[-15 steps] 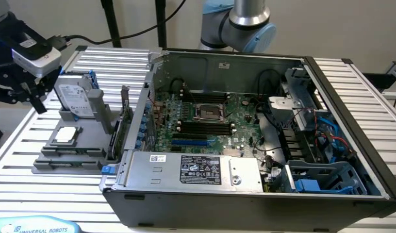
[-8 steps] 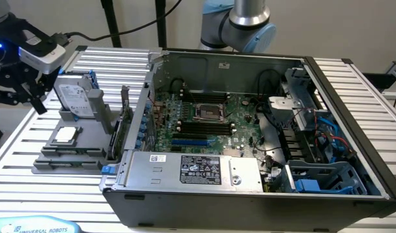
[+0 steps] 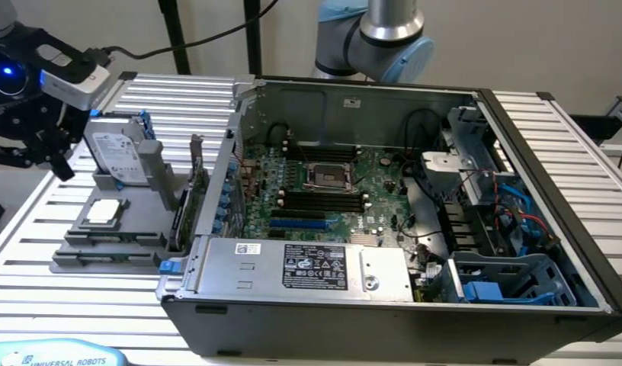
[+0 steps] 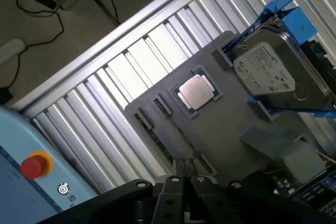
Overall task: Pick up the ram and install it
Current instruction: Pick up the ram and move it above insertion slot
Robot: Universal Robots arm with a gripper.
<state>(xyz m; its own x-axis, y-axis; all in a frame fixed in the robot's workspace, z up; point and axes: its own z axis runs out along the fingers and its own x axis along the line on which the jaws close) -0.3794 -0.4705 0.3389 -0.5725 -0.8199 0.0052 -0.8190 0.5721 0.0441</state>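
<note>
while gripper is hanging over table by gray tray, at exterior view's left, it is shut and holding nothing. ram is sitting in tray's front slot, near tray edge. bare slats are lying free beside tray; open computer case is standing just beside it. one hard drive, one processor chip. ribbed metal table, pale wall behind.
</note>
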